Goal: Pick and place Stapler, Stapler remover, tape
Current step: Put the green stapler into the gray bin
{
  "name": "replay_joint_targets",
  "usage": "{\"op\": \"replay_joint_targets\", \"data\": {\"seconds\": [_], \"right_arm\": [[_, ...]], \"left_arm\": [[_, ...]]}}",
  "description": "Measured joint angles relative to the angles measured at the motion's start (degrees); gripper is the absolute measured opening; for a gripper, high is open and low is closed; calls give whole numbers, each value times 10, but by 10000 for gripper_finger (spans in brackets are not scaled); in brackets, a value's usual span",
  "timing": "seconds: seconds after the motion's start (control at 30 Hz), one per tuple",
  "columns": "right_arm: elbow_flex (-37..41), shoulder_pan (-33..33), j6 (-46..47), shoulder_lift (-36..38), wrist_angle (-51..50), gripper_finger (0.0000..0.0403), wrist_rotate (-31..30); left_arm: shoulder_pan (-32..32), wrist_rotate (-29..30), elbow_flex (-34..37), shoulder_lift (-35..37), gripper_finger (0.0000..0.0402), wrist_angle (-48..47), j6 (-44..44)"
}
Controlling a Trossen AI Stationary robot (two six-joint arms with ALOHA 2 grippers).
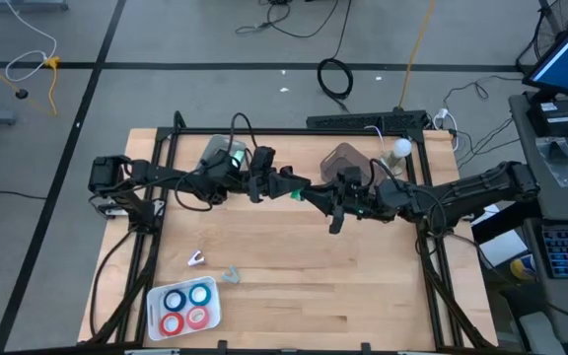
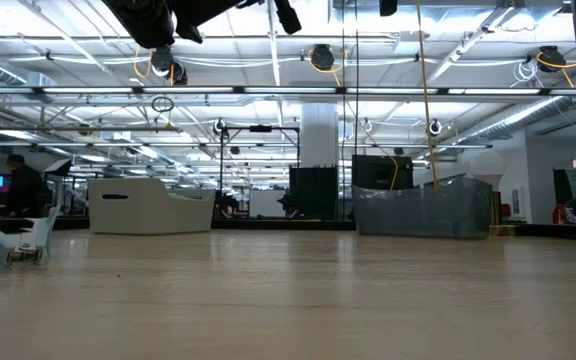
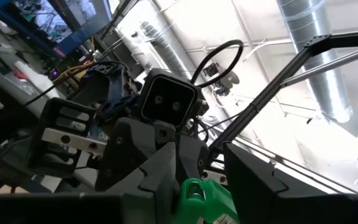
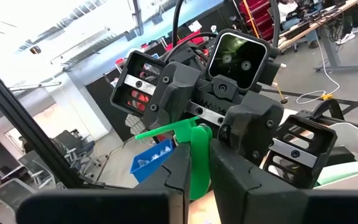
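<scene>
A green stapler [image 1: 294, 192] hangs high over the middle of the table, between my two grippers, which meet end to end. My left gripper [image 3: 201, 193] comes from the table's left and holds one end of it. My right gripper [image 4: 196, 171] comes from the right and is shut on the other end. A small white staple remover [image 1: 196, 259] lies on the wood near the front left. The tape, two blue rolls [image 1: 187, 296] and two red rolls [image 1: 185, 319], lies flat in a white tray [image 1: 156, 314] at the front left corner. My left gripper has the stapler's rounded green end [image 3: 197, 186] between its two fingers, coming about level from the table's left. The stapler is clear of the table. My right gripper pinches a thin upright green part [image 4: 199, 146] between its two fingers, coming about level from the table's right. A green arm [image 4: 163, 130] of the stapler sticks out sideways beyond the fingers.
A brownish see-through container [image 1: 343, 158] and a grey-green thing [image 1: 223, 150] stand at the far edge, with a white ball [image 1: 401, 148] at the far right. A small clear piece [image 1: 231, 273] lies near the staple remover. Black frame rails [image 1: 432, 266] line both sides. Bare wood lies front and centre.
</scene>
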State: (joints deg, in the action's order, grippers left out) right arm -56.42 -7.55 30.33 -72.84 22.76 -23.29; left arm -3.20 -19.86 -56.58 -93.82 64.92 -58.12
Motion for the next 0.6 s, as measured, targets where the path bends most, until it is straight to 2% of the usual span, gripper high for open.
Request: {"op": "replay_joint_targets", "data": {"seconds": [0.27, 0.6], "right_arm": [[0, 0, -11, 0, 26, 30, -1], [0, 0, -12, 11, 31, 31, 7]], "left_arm": [[0, -5, 0, -1, 181, 20, -2], [-8, -52, 0, -1, 229, 24, -3]]}}
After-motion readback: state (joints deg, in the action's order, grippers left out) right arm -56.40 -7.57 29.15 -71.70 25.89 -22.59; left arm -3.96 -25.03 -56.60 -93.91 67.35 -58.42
